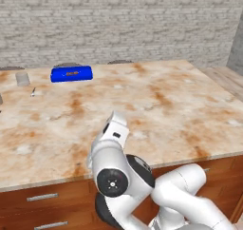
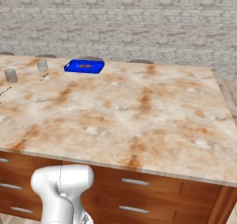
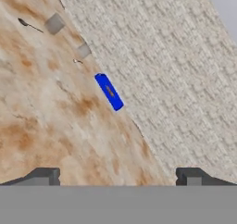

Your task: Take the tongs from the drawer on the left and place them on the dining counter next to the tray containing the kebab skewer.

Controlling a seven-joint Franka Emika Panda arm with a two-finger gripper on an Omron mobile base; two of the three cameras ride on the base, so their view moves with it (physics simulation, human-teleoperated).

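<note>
The dining counter of beige marble with rust blotches spreads ahead. Near its far edge lies the blue tray, with the kebab skewer showing as a small orange streak inside. My gripper is open and empty, low over the near part of the counter, far from the tray. Reddish-brown drawer fronts with silver bar handles sit shut under the slab. The tongs are hidden.
Grey cups stand left of the tray, with a tiny silver utensil beside them. A thin dark-ended utensil lies further left. A brick wall backs the counter.
</note>
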